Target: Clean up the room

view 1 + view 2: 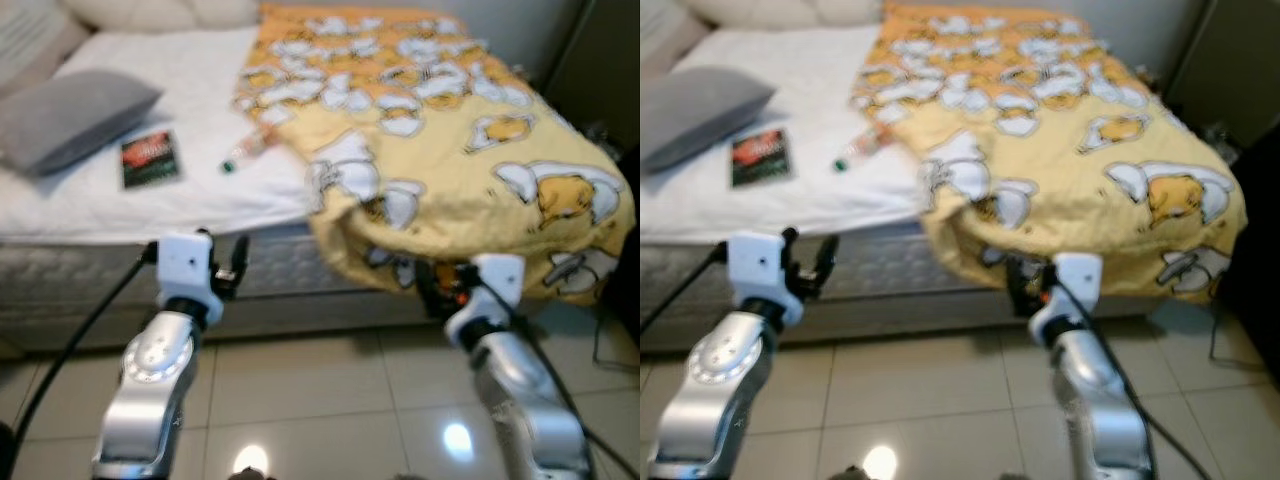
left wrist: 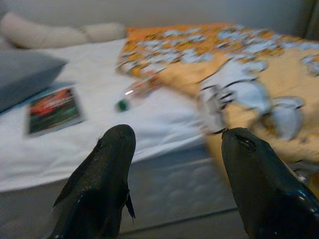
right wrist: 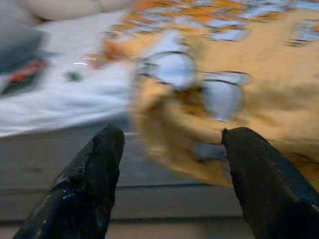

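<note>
Bottle (image 1: 243, 150) lies on its side on the white sheet (image 1: 200, 80) of the bed (image 1: 100, 265), green cap toward us, well ahead of our left gripper (image 2: 174, 144) and beyond its spread fingers; in the left wrist view it sits just past the gap between them, nearer the left-hand finger. Our left jaws stand wide apart, holding nothing, hovering over the tiled floor (image 1: 300, 390) in front of the mattress side. A book (image 1: 150, 158) with a dark red and green cover lies flat on the sheet beside the bottle, farther out from the left jaws, and a grey pillow (image 1: 75, 115) lies just beyond it, close to touching. Cream pillows (image 1: 160, 10) sit at the bed head. A yellow blanket (image 1: 450, 140) with a white and orange cartoon print covers the other half of the bed, its bunched edge drooping over the mattress side right ahead of our right gripper (image 3: 172, 144). Our right jaws are also wide apart and hold nothing, close in front of that hanging fold but not touching it. Wrist views are blurred, so we can't read the bottle label or book title
</note>
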Tool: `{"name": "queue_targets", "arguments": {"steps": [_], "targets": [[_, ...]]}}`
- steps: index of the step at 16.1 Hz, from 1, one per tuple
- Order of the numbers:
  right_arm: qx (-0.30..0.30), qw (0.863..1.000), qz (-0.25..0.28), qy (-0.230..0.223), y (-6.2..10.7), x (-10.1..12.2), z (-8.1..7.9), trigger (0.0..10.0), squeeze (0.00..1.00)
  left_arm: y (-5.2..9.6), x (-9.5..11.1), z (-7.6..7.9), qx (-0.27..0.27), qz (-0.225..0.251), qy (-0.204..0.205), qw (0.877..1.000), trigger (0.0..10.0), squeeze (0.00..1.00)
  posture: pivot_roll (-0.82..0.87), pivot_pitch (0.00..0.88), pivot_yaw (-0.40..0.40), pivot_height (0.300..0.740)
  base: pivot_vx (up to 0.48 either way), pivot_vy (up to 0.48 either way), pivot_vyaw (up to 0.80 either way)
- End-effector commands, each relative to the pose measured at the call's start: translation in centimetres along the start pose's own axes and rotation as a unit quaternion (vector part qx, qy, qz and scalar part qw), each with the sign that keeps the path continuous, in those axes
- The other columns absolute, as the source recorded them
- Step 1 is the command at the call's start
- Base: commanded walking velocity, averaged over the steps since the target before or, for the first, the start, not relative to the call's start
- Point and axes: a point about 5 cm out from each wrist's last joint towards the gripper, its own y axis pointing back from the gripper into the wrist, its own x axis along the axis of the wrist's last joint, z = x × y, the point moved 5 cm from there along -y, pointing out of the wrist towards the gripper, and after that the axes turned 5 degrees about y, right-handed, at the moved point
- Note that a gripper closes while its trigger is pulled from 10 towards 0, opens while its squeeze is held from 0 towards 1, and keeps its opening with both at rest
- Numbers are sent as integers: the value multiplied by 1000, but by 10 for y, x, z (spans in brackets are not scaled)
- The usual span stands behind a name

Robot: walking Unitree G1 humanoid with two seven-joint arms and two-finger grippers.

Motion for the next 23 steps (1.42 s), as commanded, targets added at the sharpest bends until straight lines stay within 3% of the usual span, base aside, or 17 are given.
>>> {"name": "queue_targets", "arguments": {"steps": [1,3,7,9,15,17,23], "targets": [[-7,1000,6,5,1,5,7,10000,0,-1,5,4,-4,7,1,1000,10000,94,-13,22,2,740,0,375,0],[-3,1000,6,5,1,4,5,10000,0,0,8,10,-22,9,28,999,10000,67,-11,25,1,740,0,0,0],[3,1000,14,2,1,7,3,10000,0,-1,7,10,-17,12,-4,1000,10000,78,-12,29,1,740,0,0,0],[8,1000,15,8,0,7,2,10000,0,-1,9,10,-20,16,-1,1000,10000,75,-11,29,-1,740,291,0,0],[42,998,15,43,-2,9,-10,10000,0,2,12,5,-12,24,2,1000,10000,55,-6,30,-13,740,449,0,133],[50,998,15,45,-2,9,-13,10000,0,3,12,4,-8,24,2,1000,10000,55,-4,32,-16,740,480,0,800],[67,996,17,56,-3,10,-18,10000,0,4,12,2,-3,22,1,1000,10000,55,1,34,-19,740,480,0,0]]}}
